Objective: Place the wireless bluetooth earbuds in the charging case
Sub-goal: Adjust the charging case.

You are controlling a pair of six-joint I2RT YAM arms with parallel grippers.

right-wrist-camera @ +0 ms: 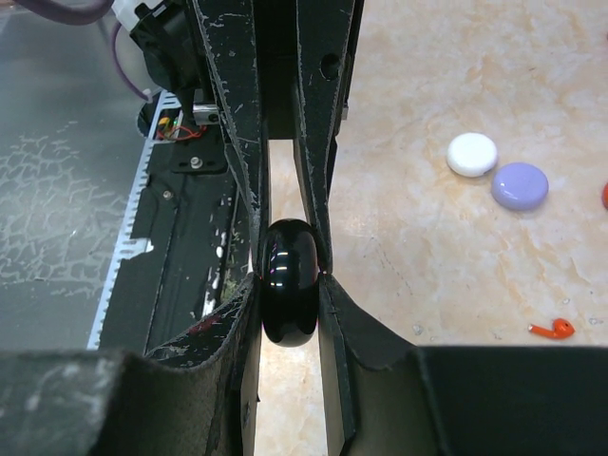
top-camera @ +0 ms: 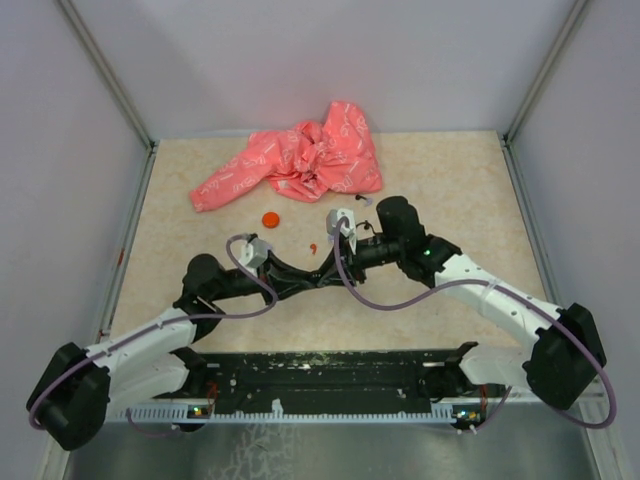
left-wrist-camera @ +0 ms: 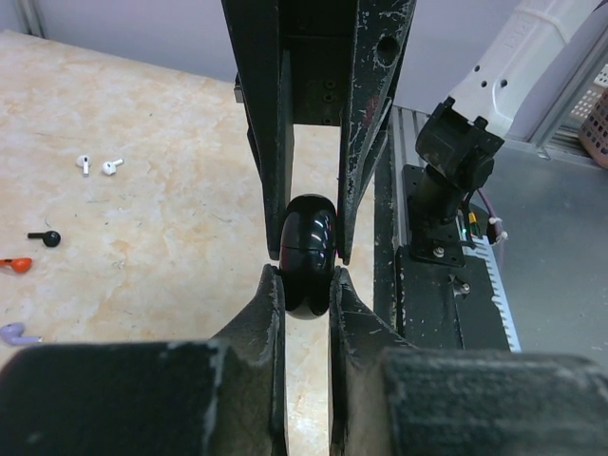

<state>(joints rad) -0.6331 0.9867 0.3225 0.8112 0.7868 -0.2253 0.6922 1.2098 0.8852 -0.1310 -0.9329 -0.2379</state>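
A glossy black rounded case (left-wrist-camera: 309, 252) hangs above the table between both arms. My left gripper (left-wrist-camera: 307, 277) is shut on its near end, and my right gripper (right-wrist-camera: 290, 278) is shut on the same black case (right-wrist-camera: 290, 280) from the opposite side. In the top view the two grippers meet fingertip to fingertip (top-camera: 320, 272). The red-orange disc-shaped charging case (top-camera: 270, 219) lies on the table beyond them, untouched. One tiny red earbud (top-camera: 312, 246) lies near it, also seen as the red earbud (right-wrist-camera: 553, 330) and at the left edge (left-wrist-camera: 14, 264).
A crumpled pink printed cloth (top-camera: 300, 160) lies at the back. A white disc (right-wrist-camera: 472, 154) and a lavender disc (right-wrist-camera: 520, 185) sit side by side. Two white earbuds (left-wrist-camera: 97, 165), a black earbud (left-wrist-camera: 45, 237) and a lavender earbud (left-wrist-camera: 13, 333) lie loose. A black base plate (top-camera: 330, 375) runs along the near edge.
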